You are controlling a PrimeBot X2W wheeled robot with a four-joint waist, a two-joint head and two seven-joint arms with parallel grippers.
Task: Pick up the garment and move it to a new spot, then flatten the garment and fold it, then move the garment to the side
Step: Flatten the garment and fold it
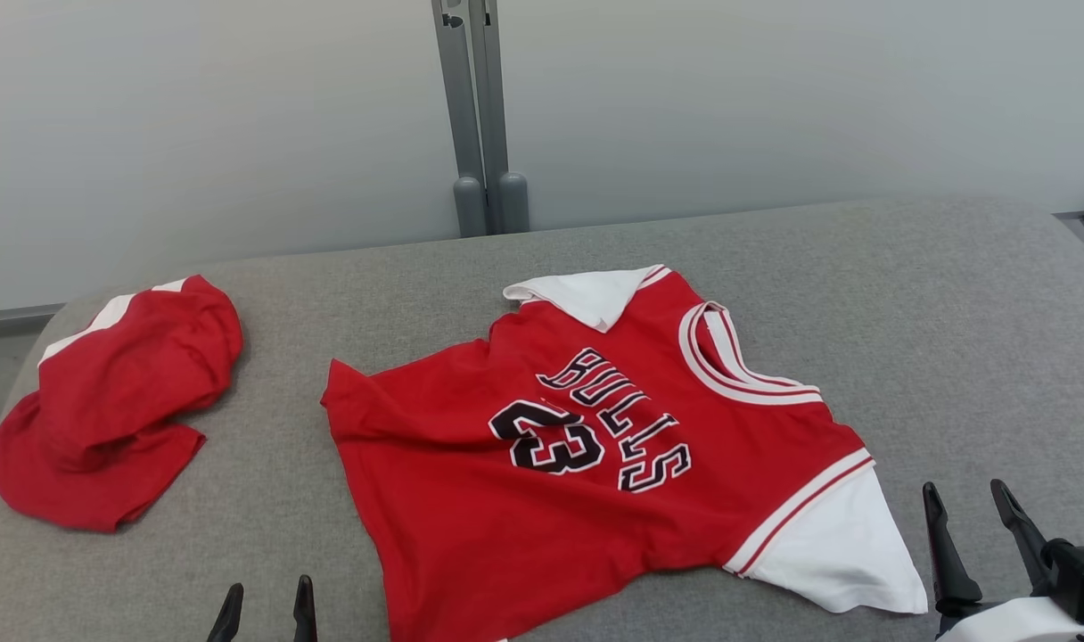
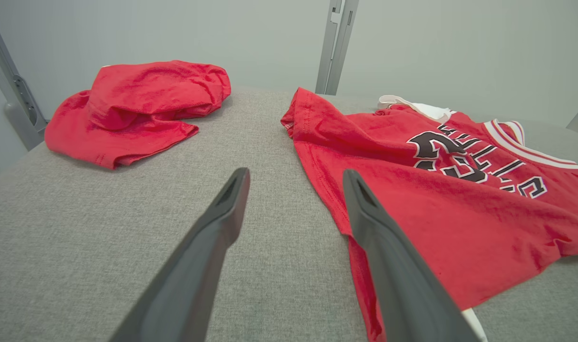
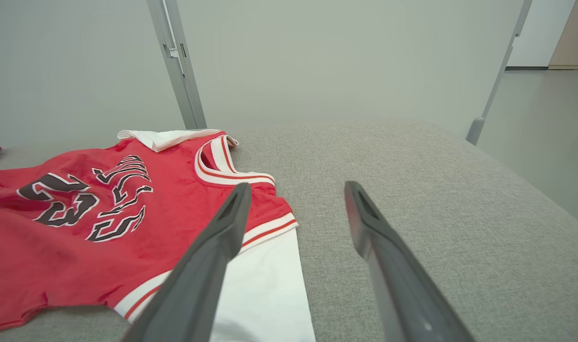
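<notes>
At the far left we see a crumpled red cloth (image 1: 114, 401) with a white band, bunched close to the left edge of the grey padded table (image 1: 952, 294). A strip of grey surface separates it from the next garment. At the lower left, our left gripper (image 1: 270, 586) has its two dark fingers spread apart and holds nothing, its tips over the surface just beside the jersey's hem.

In the middle lies the red jersey (image 1: 595, 446), the garment to be handled. It is spread mostly flat but rumpled, its striped neck opening turned toward the right. "BULLS" and "23" are printed on it in black and white, and it has two white sleeves, one far and one near.

Behind it a grey metal post (image 1: 480, 116) rises against a pale wall (image 1: 194, 134). At the lower right, our right gripper (image 1: 963, 486) is likewise spread and empty, just beside the near sleeve. From there a broad stretch of grey surface runs to the table's rounded right edge.
</notes>
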